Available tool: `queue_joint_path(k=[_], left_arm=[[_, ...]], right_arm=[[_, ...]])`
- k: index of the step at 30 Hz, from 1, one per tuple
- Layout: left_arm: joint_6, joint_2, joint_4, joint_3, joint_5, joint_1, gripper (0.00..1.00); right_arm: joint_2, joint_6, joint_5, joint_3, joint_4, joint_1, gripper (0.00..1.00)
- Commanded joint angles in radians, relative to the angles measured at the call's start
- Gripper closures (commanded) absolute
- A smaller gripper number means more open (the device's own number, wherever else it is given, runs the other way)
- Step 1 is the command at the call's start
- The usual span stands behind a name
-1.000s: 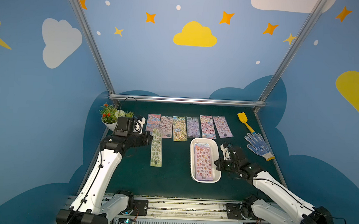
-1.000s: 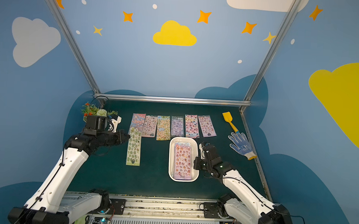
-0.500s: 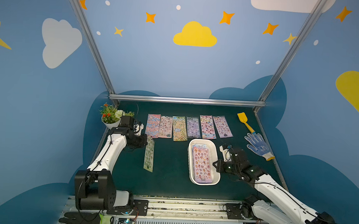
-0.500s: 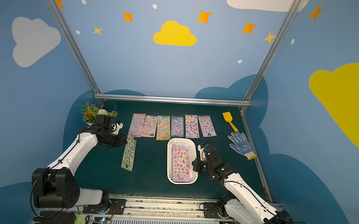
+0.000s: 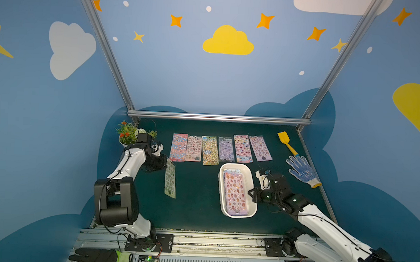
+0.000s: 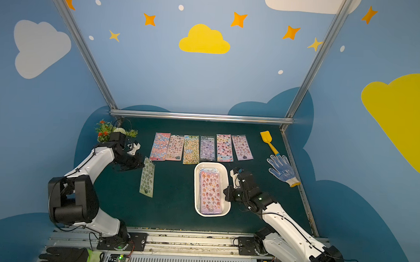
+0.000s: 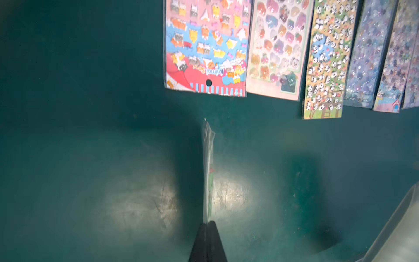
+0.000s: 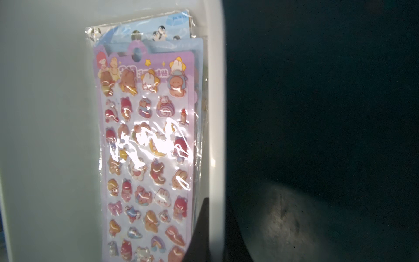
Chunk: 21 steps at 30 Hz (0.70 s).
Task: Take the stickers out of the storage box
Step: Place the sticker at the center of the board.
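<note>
Green mat (image 5: 196, 208) holds plant (image 5: 127, 132), spatula (image 5: 286, 142), glove (image 5: 301, 170) and storage box (image 5: 220, 188).

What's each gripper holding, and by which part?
Left gripper: green sticker sheet, pinched at its far end. Right gripper: storage box, clamped on its side rim.

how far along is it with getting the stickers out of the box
Done: six sticker sheets lie in a row on the mat. In hand: the left hand is shut on a green sticker sheet near that row's end, and the right hand pinches the storage box rim. Left: a stack in the box, purple sheet on top, penguin sheet beneath; count unclear.
</note>
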<state>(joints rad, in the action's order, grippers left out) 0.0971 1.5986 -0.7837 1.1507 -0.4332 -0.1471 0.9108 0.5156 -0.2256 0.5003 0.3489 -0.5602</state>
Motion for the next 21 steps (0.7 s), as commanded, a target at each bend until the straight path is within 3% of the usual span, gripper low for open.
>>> queue_joint_path(k=[1,15,21], left_arm=[[0.050,0.076,-0.033,0.049,-0.032,-0.007,0.97],[0.067,0.213,-0.016,0.093,0.018,-0.011,0.97],[0.064,0.250,-0.016,0.112,0.093,-0.020,0.97]], right_arm=[[0.005,-0.004,-0.010,-0.002,-0.047,-0.007,1.00],[0.042,-0.006,-0.003,0.001,-0.062,-0.009,1.00],[0.057,-0.006,-0.004,0.001,-0.074,-0.014,1.00]])
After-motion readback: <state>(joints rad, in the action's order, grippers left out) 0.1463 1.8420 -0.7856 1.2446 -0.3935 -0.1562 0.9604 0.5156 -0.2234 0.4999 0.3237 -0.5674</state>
